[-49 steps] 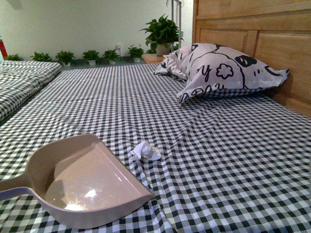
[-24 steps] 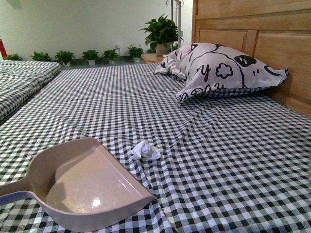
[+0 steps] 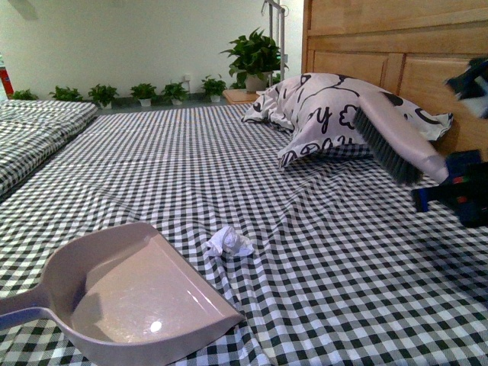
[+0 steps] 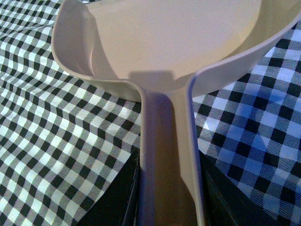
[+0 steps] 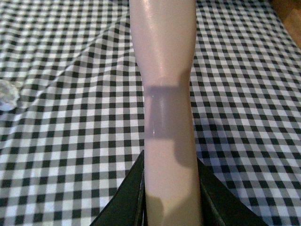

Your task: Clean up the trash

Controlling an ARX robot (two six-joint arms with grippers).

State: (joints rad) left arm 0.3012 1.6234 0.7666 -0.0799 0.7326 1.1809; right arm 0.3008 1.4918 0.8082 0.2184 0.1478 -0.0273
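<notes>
The small crumpled white paper wad [image 3: 228, 242] lies on the checked bed, just right of the pinkish-beige plastic dustpan [image 3: 130, 293] pinched by the left gripper [image 4: 169, 197], well left of the right gripper [image 5: 170, 197] clamping the pinkish brush [image 3: 393, 145].

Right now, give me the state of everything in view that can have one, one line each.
Dustpan: resting on the bed sheet, empty, mouth toward the paper wad.
Paper wad: crumpled, lying on the sheet just outside the dustpan, not swept in.
Brush: raised in the air, bristles off the sheet.
Left gripper: shut on the dustpan handle.
Right gripper: shut on the brush handle.
Pillow: lying by the headboard.
</notes>
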